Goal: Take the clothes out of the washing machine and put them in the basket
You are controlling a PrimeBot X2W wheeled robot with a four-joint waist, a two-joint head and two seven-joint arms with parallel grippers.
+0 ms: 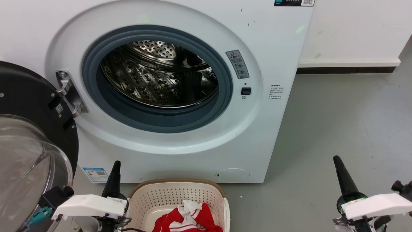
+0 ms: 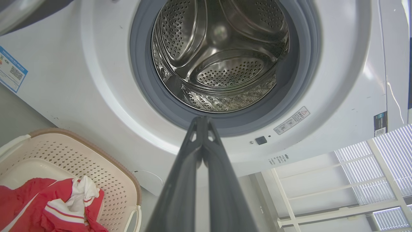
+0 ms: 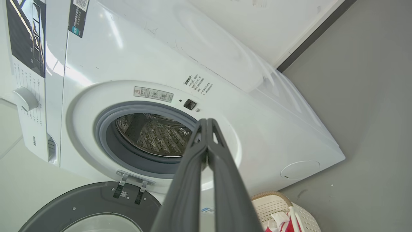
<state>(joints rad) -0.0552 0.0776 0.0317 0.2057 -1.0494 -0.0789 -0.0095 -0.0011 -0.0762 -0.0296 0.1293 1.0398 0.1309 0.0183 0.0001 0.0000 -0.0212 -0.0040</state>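
Observation:
The white washing machine [image 1: 257,42] stands with its round grey-rimmed porthole uncovered, and its steel drum [image 1: 161,74] holds no fabric that I can see. Red clothes [image 1: 188,217] with white stripes lie in the cream basket [image 1: 175,193] on the floor in front of it. My left gripper [image 1: 116,166] is shut and empty, just left of the basket. My right gripper [image 1: 337,161] is shut and empty, over the floor well to the right. The left wrist view shows the drum [image 2: 222,54], the basket [image 2: 106,174] and the clothes [image 2: 48,203]; the right wrist view shows the basket [image 3: 273,203].
The black-framed glass door [image 1: 29,145] hangs swung wide at the left, close to my left arm. Grey floor [image 1: 347,122] stretches to the right of the machine, up to a white wall with a dark skirting [image 1: 344,70].

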